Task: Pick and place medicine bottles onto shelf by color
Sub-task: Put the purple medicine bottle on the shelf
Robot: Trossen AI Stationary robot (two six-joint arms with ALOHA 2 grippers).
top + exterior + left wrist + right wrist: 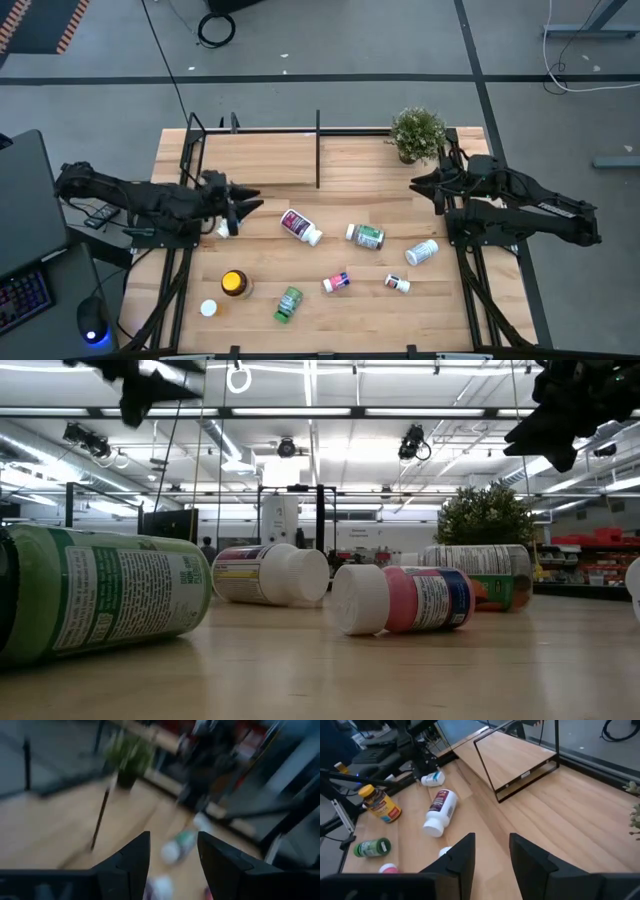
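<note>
Here your left gripper [250, 200] hangs above the table's left side with its 2 fingers [131, 862] apart and nothing between them, a small white bottle [224, 229] lying just beside it at 7 o'clock. Your right gripper [420, 184] also stands parted and empty at the table's right, beside the potted plant [417, 132]. The magenta-labelled bottle [300, 226] lies at 4 o'clock from the left gripper, other bottles strewn nearer you, and the shelf [270, 160] at 12 o'clock holds none.
</note>
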